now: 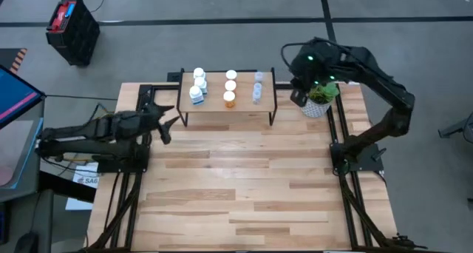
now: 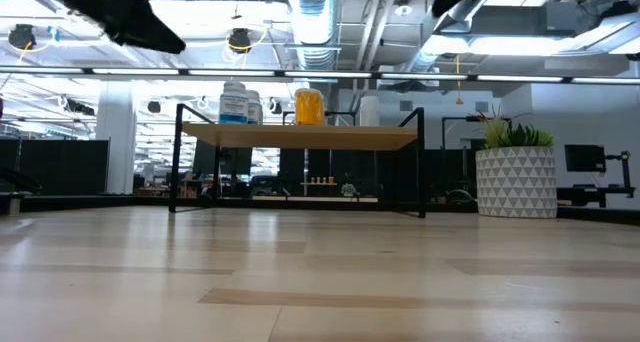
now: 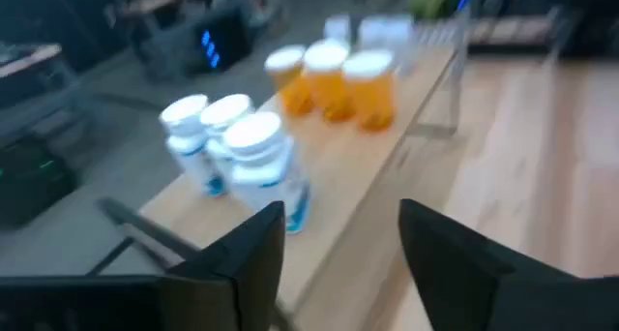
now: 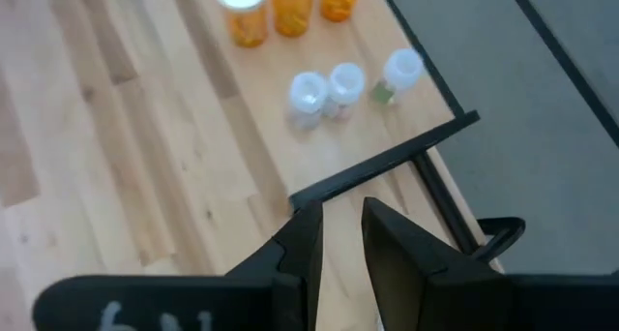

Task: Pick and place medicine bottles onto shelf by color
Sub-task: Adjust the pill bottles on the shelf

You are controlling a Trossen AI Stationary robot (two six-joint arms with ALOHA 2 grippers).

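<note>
My left hand (image 1: 168, 122) hangs above the light wooden plank table (image 1: 244, 186), just off the left end of the small low shelf with the pale wooden top on thin black legs (image 1: 244, 101). Its two dark fingers (image 3: 242, 258) are spread apart with nothing between them, and they point toward the shelf.

On that shelf top, nearest my left hand, stand the three white medicine bottles with blue marks (image 3: 253, 157), bunched close together in a row. Past them, mid-shelf, the three orange bottles with white caps (image 3: 334, 79) stand in their own row. Beyond those, toward the right end, are the three clear pale-blue bottles (image 4: 334, 84), also lined up and near the shelf's edge. All nine sit upright on the shelf, grouped by colour.

My right hand (image 4: 338, 229) hovers just off the right end of the shelf, its fingers (image 4: 300, 244) parted only by a narrow gap and holding nothing. Just beside it on the table's far right corner stands a green plant in a white patterned pot (image 1: 320, 101).
</note>
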